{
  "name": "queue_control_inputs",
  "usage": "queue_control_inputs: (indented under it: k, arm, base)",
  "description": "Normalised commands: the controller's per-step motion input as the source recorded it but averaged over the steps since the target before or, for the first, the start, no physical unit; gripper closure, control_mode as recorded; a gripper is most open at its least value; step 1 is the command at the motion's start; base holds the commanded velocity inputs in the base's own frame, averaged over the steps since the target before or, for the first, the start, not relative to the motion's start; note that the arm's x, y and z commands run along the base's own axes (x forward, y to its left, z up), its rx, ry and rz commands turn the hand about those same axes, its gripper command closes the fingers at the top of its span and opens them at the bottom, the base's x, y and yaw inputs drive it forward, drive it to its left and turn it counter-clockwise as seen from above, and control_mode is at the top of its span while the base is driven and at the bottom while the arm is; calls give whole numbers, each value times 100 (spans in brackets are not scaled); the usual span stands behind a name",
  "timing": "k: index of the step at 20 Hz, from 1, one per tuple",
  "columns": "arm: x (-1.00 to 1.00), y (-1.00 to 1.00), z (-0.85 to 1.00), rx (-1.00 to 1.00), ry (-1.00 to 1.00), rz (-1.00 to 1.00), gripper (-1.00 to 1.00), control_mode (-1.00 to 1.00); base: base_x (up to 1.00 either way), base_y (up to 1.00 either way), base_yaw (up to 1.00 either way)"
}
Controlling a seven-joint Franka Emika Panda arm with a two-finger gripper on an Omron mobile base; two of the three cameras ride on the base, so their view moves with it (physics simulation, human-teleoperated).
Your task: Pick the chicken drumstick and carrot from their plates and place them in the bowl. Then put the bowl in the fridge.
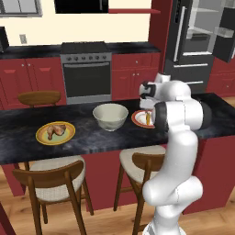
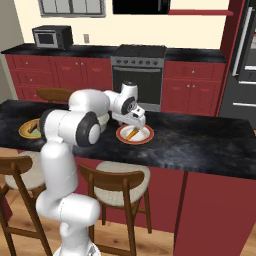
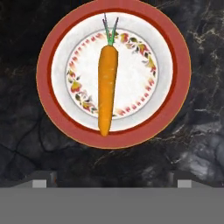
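The orange carrot [image 3: 107, 87] lies lengthwise on the white plate with the red-orange rim [image 3: 175, 74], its green stub pointing away from the hand. My gripper [image 3: 113, 181] hovers over this plate [image 2: 145, 136], open, fingertips [image 3: 43, 179] wide apart with nothing between them. The cream bowl [image 1: 110, 116] stands upright just left of that plate [image 1: 137, 118]. Further left, the golden-brown drumstick [image 1: 56, 131] rests on the yellow-rimmed plate [image 1: 43, 137]. At the back right is the dark fridge [image 1: 183, 50], its doors swung open on a pale interior.
Everything sits on a dark marble island counter [image 1: 92, 142]. Two wooden stools [image 1: 50, 176] stand against its near side and a chair [image 1: 39, 97] behind it. A steel oven [image 1: 86, 73] and red cabinets line the back wall.
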Motion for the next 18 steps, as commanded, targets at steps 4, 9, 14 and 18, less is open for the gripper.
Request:
queue_control_inputs:
  k: [4, 9, 14, 18]
  arm:
    - [40, 0, -39, -1, -5, -8, -100, -100]
    - [30, 0, -41, -6, -10, 0, -100, -100]
    - [30, 0, -34, -5, -11, 0, -100, -100]
    - [28, 0, -30, -1, -4, 0, -100, -100]
  base:
    - [0, 0, 0]
    - [0, 0, 0]
    - [0, 0, 0]
    - [0, 0, 0]
